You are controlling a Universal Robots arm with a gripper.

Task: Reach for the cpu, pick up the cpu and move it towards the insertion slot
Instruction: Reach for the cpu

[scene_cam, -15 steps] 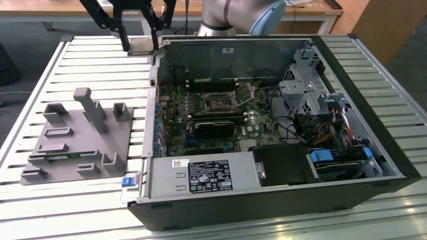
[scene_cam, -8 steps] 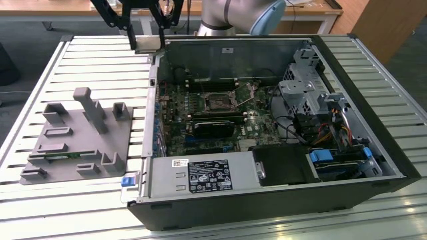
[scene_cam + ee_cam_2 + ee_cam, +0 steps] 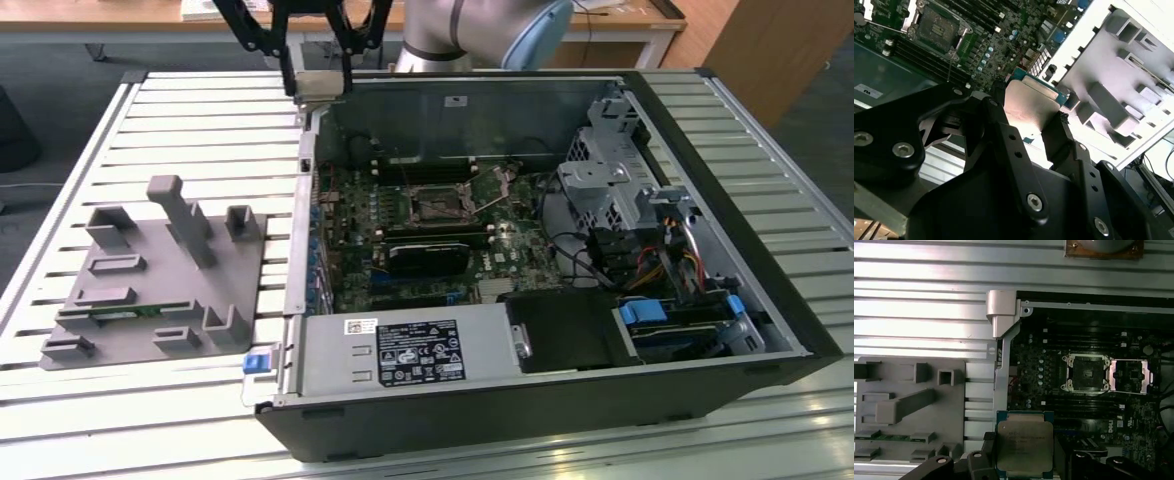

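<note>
My gripper (image 3: pixel 318 82) hangs above the far corner of the open computer case, on the exterior view's left, and is shut on the cpu (image 3: pixel 318 88). In both wrist views the cpu (image 3: pixel 1024 447) (image 3: pixel 1029 105) is a flat silvery square with a thin rim, clamped by its two sides between the black fingers (image 3: pixel 1004 135). The insertion slot (image 3: pixel 434 205) is a square socket with a shiny metal frame and dark centre on the motherboard, lower down and toward the exterior view's right of the cpu. It also shows, uncovered, in both wrist views (image 3: pixel 1086 372) (image 3: pixel 936 25).
The black case (image 3: pixel 747 250) lies open on a slatted metal table (image 3: pixel 200 130), with drive cages and cables on the exterior view's right and a power supply (image 3: pixel 400 352) at the front. A grey fixture plate (image 3: pixel 147 280) with posts and a green strip (image 3: pixel 134 312) sits on the exterior view's left.
</note>
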